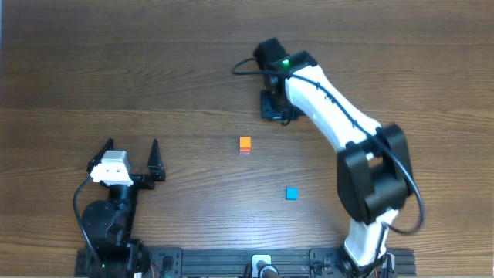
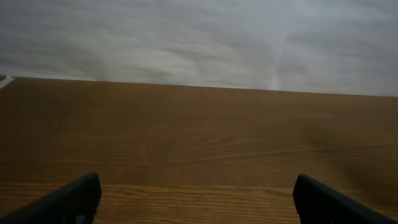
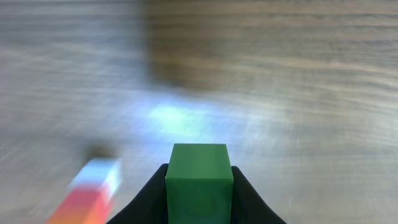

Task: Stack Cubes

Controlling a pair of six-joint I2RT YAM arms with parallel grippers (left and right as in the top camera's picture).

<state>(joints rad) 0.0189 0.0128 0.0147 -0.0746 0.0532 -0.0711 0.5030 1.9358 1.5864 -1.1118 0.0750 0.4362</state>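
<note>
Right tool (image 3: 199, 190) grips green cube (image 3: 199, 177), seemingly clear of tabletop (image 1: 93, 62), prob. to carry it to the stack: orange cube (image 1: 245, 142) on reddish cube (image 1: 245, 152), 7 o'clock from tool. Blue cube (image 1: 291, 193) lies loose at stack's 5 o'clock. Left tool (image 1: 131, 158) gapes wide at 9 o'clock, out of the way.

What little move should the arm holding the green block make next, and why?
Probably swing the green cube across until it is above the orange-topped stack. The right arm's jaws are shut on the cube, and in the right wrist view the stack lies off to one side, not beneath it.
</note>
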